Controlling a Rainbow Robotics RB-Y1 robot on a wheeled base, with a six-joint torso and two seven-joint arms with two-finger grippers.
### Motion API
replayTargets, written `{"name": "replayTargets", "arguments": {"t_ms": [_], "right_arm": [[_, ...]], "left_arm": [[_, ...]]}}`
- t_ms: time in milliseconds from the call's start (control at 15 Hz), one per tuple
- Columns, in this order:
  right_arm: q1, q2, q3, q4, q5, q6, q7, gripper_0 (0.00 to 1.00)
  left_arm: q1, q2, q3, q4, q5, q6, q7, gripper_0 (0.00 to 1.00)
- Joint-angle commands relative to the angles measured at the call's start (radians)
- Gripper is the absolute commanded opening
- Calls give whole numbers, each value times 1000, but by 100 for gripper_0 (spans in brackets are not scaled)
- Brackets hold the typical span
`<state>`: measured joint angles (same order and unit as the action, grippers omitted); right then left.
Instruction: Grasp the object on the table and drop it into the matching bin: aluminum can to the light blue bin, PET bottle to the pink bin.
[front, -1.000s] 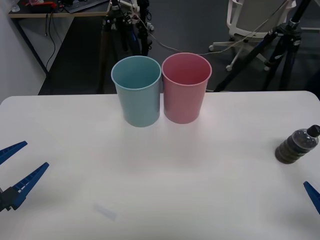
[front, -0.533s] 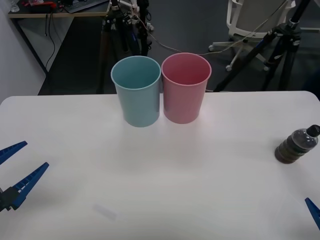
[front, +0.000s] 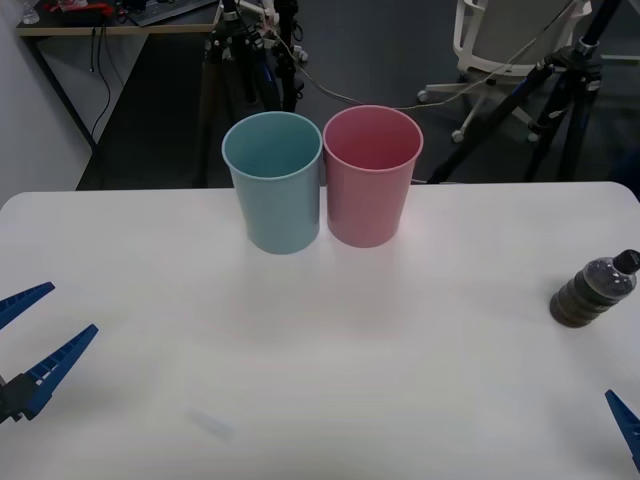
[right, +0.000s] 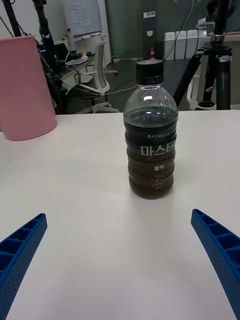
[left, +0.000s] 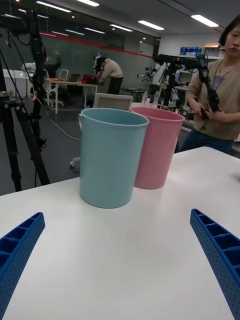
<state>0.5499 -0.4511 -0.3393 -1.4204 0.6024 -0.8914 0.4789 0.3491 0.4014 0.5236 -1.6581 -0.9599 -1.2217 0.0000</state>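
While bottle (front: 595, 290) stands upright near table's (front: 330, 380) right edge, right gripper (right: 120, 260) sits low just short of it, fingers spread wide, bottle right of centre between. Left gripper (front: 25, 335) parked at left edge, also wide. Blue bin (front: 273, 180) touches pink bin (front: 372, 175) at far side.

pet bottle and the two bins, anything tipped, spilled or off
Nothing stands out. The PET bottle stands upright and capped on the table; the pink bin and light blue bin stand upright side by side.
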Motion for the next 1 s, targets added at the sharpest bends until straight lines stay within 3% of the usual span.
{"name": "replayTargets", "arguments": {"t_ms": [67,1000], "right_arm": [[-70,-12,5,67,0,0,7,100],[-416,-46,71,368,-1,62,81,100]], "left_arm": [[0,0,0,0,0,0,0,100],[0,0,0,0,0,0,0,100]]}}
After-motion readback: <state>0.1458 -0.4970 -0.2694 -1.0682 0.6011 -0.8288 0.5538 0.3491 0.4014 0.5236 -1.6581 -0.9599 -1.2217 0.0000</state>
